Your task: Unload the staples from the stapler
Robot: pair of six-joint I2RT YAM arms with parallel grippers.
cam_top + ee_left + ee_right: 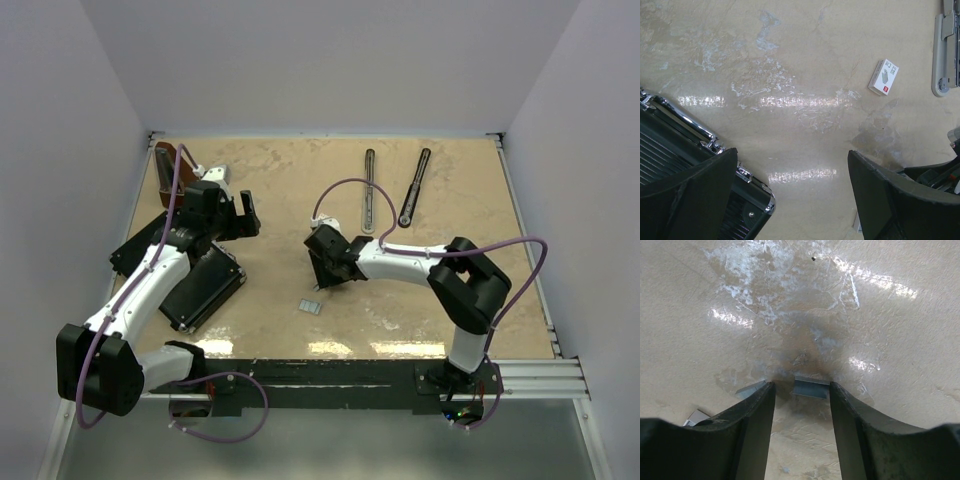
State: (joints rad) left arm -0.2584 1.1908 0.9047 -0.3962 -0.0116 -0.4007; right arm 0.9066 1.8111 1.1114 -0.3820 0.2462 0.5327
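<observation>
**Beige tabletop: right jaws set astride a staple strip**

Top view. A marbled beige table is seen, enclosed by white walls. The stapler is laid in two parts at the far side, its black arm beside a grey channel piece, whose near end is close by the right arm. The left arm is folded over a flat black box, and the left gripper is held above the table with its jaws spread wide. The right arm is bent back towards the centre with its wrist tipped down. The right gripper is lowered to the surface just beside the staples.

Left wrist. The fingers are seen far apart with nothing between them. A chrome-edged corner of the black box is partly covered by one finger. A small white box lies on bare table, and the channel piece is cut off at the right edge.

Right wrist. The fingertips are lowered to the table, parted. One strip lies flat between them, clear of one finger. Contact with the other finger cannot be told. A second strip is partly hidden behind a finger.
</observation>
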